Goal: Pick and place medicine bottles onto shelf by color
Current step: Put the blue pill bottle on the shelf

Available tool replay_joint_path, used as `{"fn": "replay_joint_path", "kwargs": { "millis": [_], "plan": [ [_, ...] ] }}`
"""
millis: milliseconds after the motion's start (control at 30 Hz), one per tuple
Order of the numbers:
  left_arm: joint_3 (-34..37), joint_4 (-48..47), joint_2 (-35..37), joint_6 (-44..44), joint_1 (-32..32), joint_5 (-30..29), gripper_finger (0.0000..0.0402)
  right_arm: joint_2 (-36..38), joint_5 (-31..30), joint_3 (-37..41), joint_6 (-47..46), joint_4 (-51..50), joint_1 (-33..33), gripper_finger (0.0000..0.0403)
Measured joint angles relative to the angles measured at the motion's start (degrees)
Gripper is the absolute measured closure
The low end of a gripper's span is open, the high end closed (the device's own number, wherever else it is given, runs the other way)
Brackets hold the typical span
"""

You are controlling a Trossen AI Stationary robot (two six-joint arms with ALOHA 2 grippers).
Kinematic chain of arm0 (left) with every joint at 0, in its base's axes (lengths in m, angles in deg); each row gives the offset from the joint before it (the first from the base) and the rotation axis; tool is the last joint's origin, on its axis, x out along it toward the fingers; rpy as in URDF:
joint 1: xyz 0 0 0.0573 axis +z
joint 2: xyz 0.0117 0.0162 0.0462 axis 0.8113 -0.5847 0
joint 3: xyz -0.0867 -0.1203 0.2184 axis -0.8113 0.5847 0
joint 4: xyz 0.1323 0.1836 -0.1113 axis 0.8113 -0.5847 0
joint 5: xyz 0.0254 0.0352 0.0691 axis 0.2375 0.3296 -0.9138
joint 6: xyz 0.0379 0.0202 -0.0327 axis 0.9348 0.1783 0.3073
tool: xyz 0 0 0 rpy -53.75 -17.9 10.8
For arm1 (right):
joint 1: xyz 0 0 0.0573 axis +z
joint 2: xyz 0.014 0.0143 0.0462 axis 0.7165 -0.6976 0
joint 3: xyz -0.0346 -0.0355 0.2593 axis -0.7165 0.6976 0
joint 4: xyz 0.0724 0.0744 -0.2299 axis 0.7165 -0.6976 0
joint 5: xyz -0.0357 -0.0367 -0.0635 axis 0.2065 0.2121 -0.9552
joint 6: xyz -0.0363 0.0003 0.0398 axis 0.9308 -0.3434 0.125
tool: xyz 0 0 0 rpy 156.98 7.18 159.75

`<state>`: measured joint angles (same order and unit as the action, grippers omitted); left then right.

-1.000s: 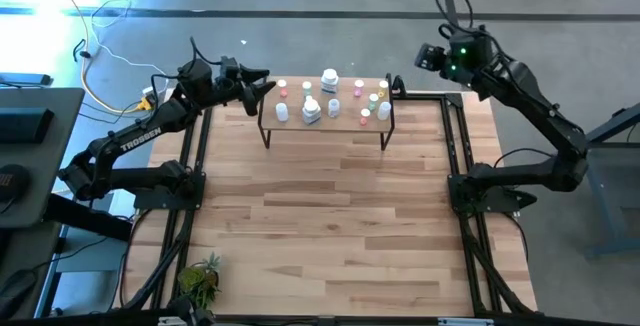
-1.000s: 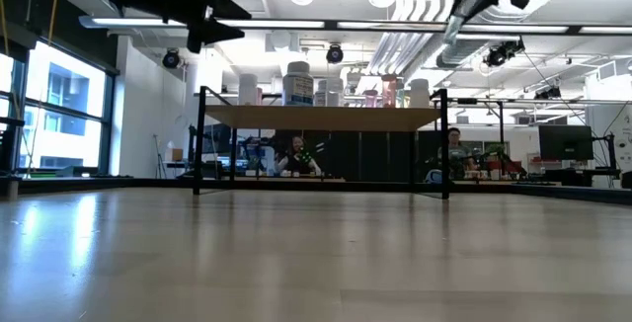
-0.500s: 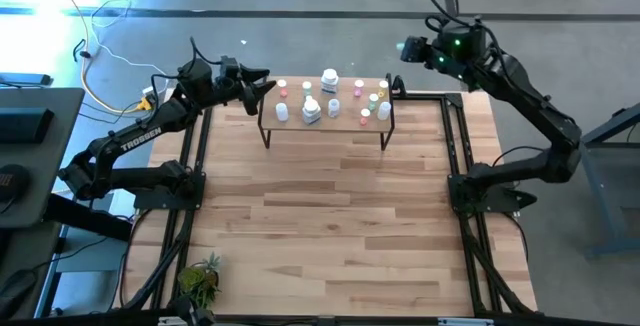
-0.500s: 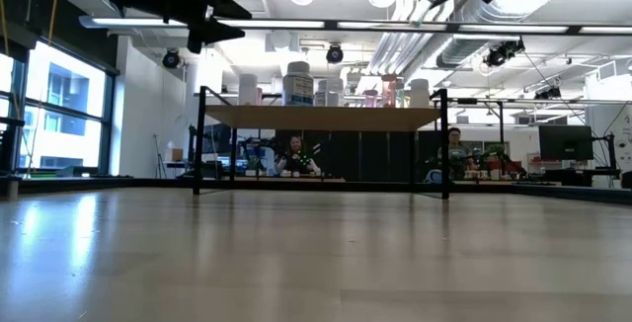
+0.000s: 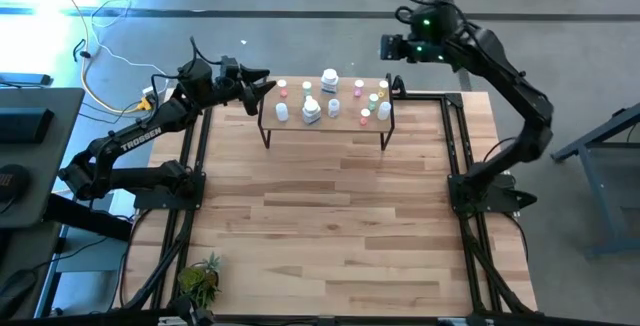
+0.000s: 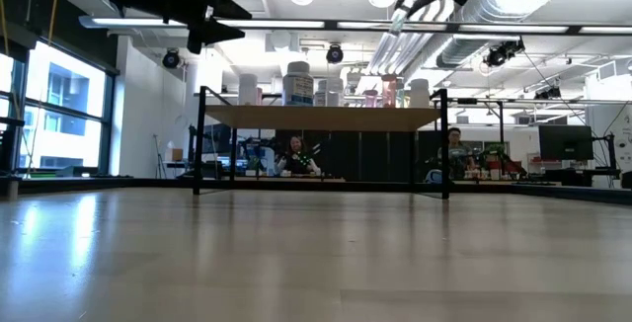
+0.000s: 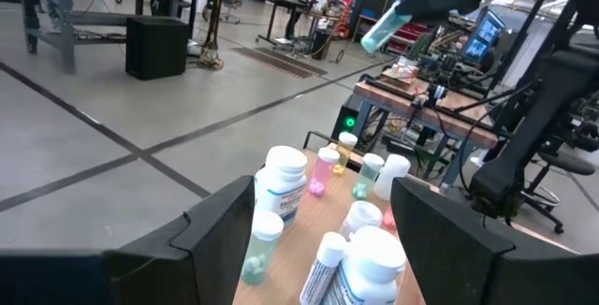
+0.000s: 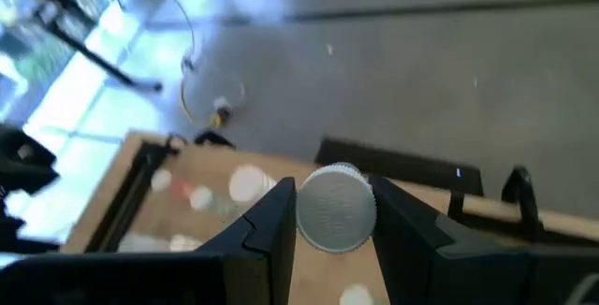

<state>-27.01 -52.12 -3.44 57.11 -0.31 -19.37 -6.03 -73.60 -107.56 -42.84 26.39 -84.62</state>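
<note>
The medicine bottles [image 5: 331, 98] are nearly all up on the shelf [image 5: 325, 117] already, which stands at the 12 o'clock edge of the bench [image 5: 330, 216]. You can count about a dozen there: pink and red bottles dotted along the back and the 3 o'clock end, green and yellow ones close by them, white ones toward the 9 o'clock end, with two larger white bottles [image 5: 312, 111] near the middle. Judged from the high view, the colours look only loosely grouped, so some sorting may remain.

One bottle [image 8: 335, 208] is still in transit. Your right end effector [image 5: 392, 48] is clamped narrowly on it, high in the air just beyond the shelf's 1 o'clock corner; the wrist view shows its grey-white cap end between the fingers [image 8: 271, 213], and the left wrist view shows its pale green body tilted. No loose bottles show on the bench boards, so this looks like the last one.

Your left end effector [image 5: 262, 82] hangs with its fingers spread wide and empty, just off the shelf's 9 o'clock end, clear of the bottles.

Watch the crowded 3 o'clock end: the standing bottles leave little room to set one down without knocking a neighbour. A small potted plant [image 5: 200, 278] sits at 7 o'clock, well out of the way. People sit in the room beyond.
</note>
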Motion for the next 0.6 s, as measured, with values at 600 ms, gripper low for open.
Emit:
{"fn": "replay_joint_path", "kwargs": {
  "millis": [600],
  "plan": [
    [0.00, -0.14, 0.00, 1.06, 0.02, 0.00, 0.0161, -15.08, 9.00, -8.16, 0.60, -10.34, 7.27, 0.0297]
  ]
}}
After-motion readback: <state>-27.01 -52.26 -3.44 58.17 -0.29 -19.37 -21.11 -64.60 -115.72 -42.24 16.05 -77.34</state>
